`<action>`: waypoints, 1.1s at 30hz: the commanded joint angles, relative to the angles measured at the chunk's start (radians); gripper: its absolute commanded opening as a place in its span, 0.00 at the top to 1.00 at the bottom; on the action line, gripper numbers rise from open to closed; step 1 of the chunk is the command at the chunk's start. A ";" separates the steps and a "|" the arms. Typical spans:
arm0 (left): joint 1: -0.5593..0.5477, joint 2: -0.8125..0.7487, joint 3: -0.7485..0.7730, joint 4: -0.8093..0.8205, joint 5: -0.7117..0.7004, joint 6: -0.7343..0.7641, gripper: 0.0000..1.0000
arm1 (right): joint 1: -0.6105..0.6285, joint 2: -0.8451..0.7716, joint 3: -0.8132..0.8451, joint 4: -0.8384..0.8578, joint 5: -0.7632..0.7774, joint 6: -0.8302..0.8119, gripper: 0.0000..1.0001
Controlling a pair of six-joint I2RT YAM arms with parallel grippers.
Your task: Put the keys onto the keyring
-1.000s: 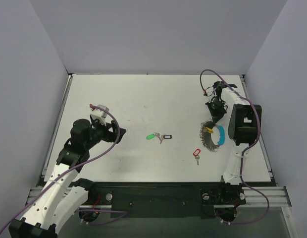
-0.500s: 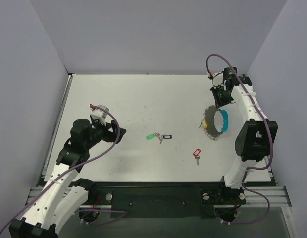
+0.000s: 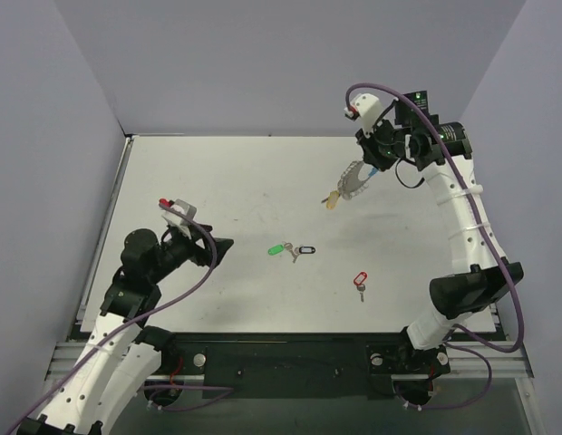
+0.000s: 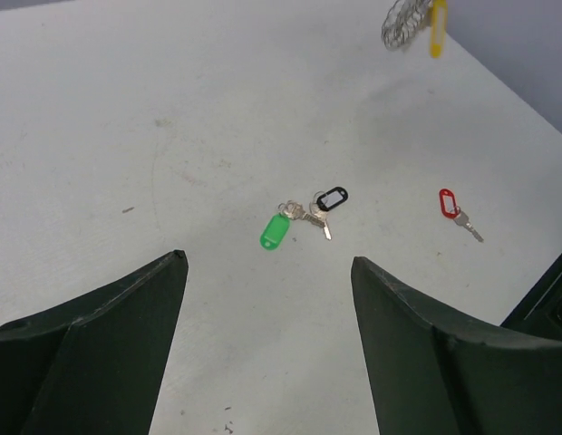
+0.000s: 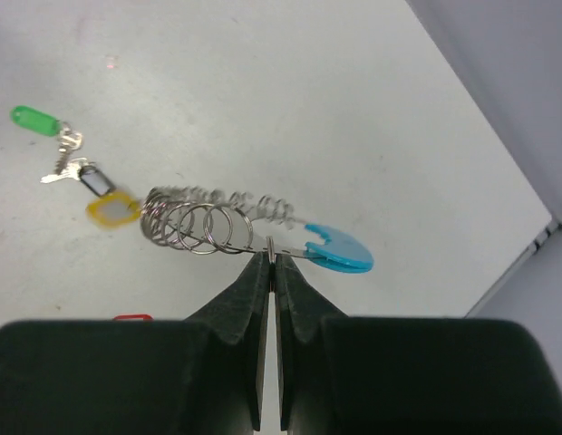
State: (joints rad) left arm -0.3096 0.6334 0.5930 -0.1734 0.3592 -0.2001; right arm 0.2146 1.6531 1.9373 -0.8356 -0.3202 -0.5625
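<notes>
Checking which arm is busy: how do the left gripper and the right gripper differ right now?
The left gripper is wide open and empty; the right gripper is shut on the keyring. The left gripper is held well above the table at the left, facing the keys; the right gripper is raised at the far right, the keyring hanging above the table. Both are dark and two-fingered.

Red tag (image 5: 132, 317) — mostly hidden (right wrist)

Robotics lab cell, white table (image 3: 245, 190), plain grey walls (image 3: 263, 63), left arm (image 3: 109, 313) and right arm (image 3: 462, 208) bolted to a metal rail (image 3: 499, 349)
</notes>
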 commanded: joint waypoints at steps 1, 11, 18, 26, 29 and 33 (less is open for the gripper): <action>0.006 -0.086 -0.054 0.226 0.145 0.025 0.18 | 0.075 -0.050 0.078 -0.170 -0.149 -0.127 1.00; -0.009 -0.127 -0.165 0.552 0.356 -0.134 0.28 | 0.268 -0.081 -0.018 -0.355 -0.431 -0.405 1.00; -0.092 -0.115 -0.193 0.673 0.331 -0.223 0.28 | 0.402 -0.075 -0.119 -0.463 -0.575 -0.647 1.00; -0.313 -0.061 -0.199 0.660 0.202 -0.113 0.43 | 0.511 0.007 -0.150 -0.536 -0.600 -0.770 1.00; -0.388 -0.008 -0.197 0.661 0.140 -0.076 0.48 | 0.545 0.030 -0.135 -0.553 -0.596 -0.792 1.00; -0.528 0.054 -0.217 0.672 0.011 0.006 0.49 | 0.572 0.047 -0.129 -0.562 -0.594 -0.792 1.00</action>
State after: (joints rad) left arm -0.7406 0.6479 0.3981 0.4446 0.5213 -0.2935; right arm 0.7639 1.6958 1.7908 -1.3052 -0.8619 -1.3113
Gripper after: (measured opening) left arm 0.513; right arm 0.007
